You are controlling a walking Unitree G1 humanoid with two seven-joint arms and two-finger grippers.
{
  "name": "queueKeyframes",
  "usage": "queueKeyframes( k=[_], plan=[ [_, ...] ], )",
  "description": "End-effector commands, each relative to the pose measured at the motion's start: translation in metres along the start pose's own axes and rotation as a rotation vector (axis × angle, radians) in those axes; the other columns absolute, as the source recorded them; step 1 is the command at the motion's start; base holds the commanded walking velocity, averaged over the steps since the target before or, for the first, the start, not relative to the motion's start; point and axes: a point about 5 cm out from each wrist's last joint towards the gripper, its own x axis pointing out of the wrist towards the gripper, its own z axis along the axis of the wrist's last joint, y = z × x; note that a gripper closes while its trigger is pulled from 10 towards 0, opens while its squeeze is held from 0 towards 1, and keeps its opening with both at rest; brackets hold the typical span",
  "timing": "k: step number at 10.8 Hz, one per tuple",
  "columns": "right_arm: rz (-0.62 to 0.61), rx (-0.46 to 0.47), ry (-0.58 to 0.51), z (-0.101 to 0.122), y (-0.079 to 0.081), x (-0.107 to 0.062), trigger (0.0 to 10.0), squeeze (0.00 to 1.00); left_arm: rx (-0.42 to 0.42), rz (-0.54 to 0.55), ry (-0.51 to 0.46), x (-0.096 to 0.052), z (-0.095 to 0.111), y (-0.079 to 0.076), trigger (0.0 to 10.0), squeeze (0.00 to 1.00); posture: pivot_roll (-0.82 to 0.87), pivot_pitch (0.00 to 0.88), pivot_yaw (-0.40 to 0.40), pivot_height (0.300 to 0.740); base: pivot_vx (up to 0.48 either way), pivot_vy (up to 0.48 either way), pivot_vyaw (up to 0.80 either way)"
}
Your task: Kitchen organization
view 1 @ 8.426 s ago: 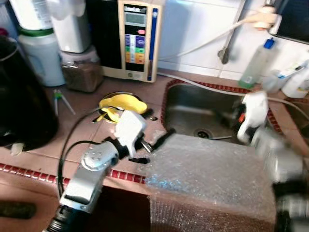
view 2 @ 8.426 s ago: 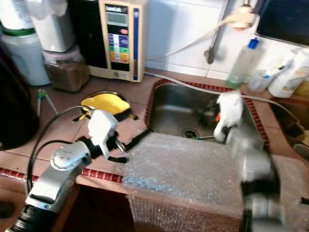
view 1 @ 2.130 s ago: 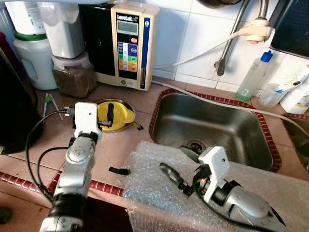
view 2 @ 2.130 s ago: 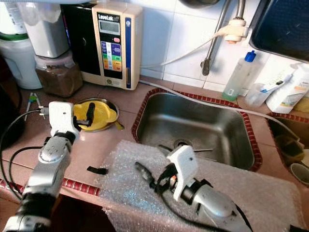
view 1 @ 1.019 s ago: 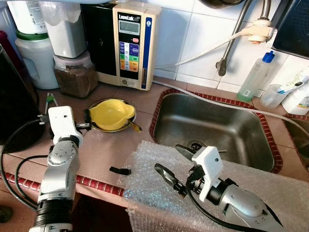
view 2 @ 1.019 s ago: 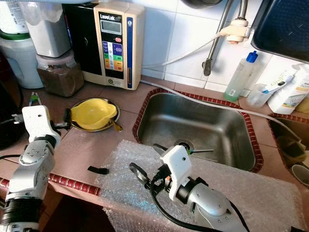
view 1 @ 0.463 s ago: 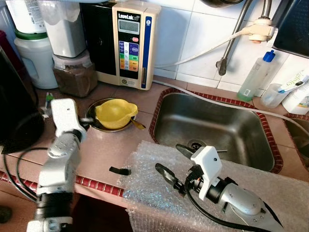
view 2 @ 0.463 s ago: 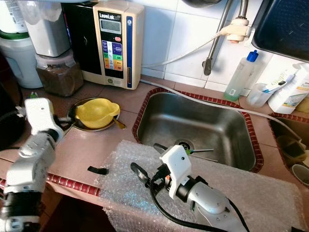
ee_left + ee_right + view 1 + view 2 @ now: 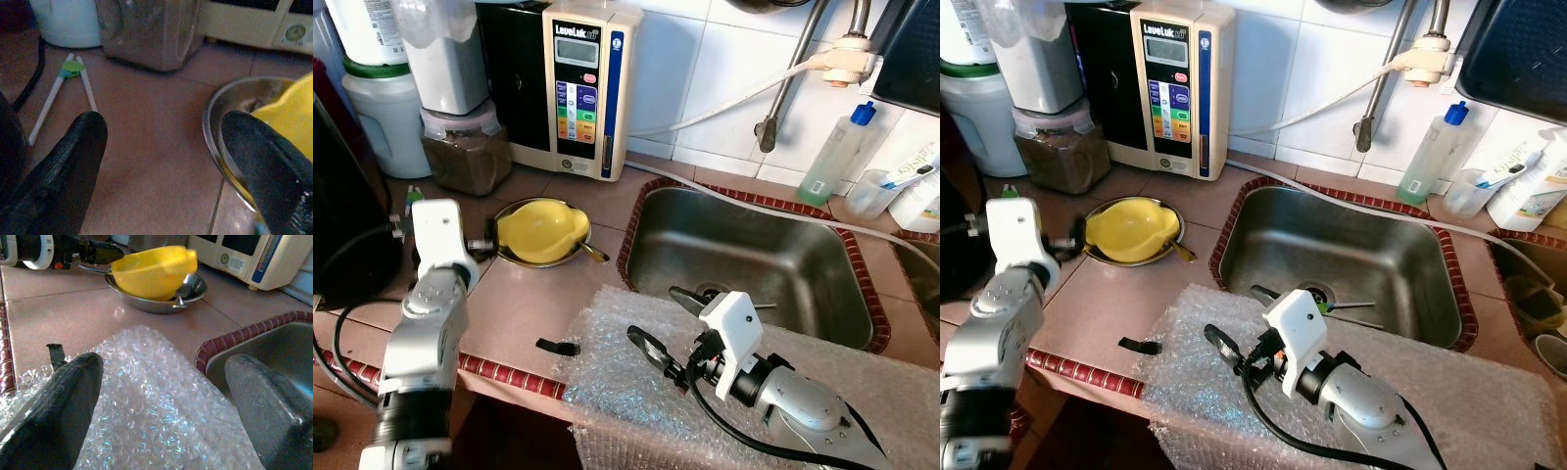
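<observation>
A metal bowl (image 9: 544, 257) holding a yellow, bowl-shaped piece (image 9: 544, 233) sits left of centre in the head views, on the tiled bench (image 9: 514, 304), just left of the steel sink (image 9: 744, 259). The left gripper (image 9: 161, 142) is down at the bowl's left rim with its black fingers spread wide, one finger (image 9: 259, 161) over the rim and the other out over bare tile, gripping nothing. Beyond it in the left wrist view lie a pair of white tongs with a green hinge (image 9: 68, 93), close to a jar of brown powder (image 9: 465, 157).

Lower centre, a sheet of bubble wrap (image 9: 1205, 392) drapes over the bench's front edge and along the sink's near side. The right gripper (image 9: 671, 328) hovers over it, fingers parted and empty, pointing toward the bowl. A small black scrap (image 9: 556, 346) lies on the tile just left of the wrap.

At the upper left a cream water machine with coloured buttons (image 9: 582, 88) stands against the white tiled wall, and a blue-capped squeeze bottle (image 9: 837, 152) stands at the upper right behind the sink.
</observation>
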Motion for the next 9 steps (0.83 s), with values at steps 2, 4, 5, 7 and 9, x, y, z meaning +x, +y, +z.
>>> queueKeyframes(
  k=[2,4,5,7,9],
  plan=[
    [0.012,-0.010,0.001,0.000,-0.001,0.002,10.0,0.00,0.008,0.001,0.054,-0.010,-0.010,-0.007,10.0,0.00,0.16,0.000,-0.082,0.740,0.000,0.000,0.00],
    [0.015,-0.013,-0.001,0.000,-0.001,0.004,10.0,0.00,-0.031,-0.064,0.055,-0.021,-0.010,-0.024,10.0,0.00,0.16,0.000,-0.087,0.740,0.000,0.000,0.00],
    [0.011,-0.022,-0.006,0.001,-0.002,0.006,10.0,0.00,-0.013,-0.139,-0.007,-0.028,-0.005,-0.040,10.0,0.00,0.16,0.000,-0.088,0.740,0.000,0.000,0.00],
    [-0.006,-0.037,-0.015,0.003,-0.005,0.007,10.0,0.00,0.043,-0.160,-0.082,-0.031,0.003,-0.047,10.0,0.00,0.16,0.000,-0.088,0.740,0.000,0.000,0.00],
    [-0.014,-0.043,-0.015,0.001,-0.006,0.008,10.0,0.00,0.081,-0.212,-0.154,-0.035,0.010,-0.051,10.0,0.00,0.16,0.000,-0.087,0.740,0.000,0.000,0.00]
  ],
)
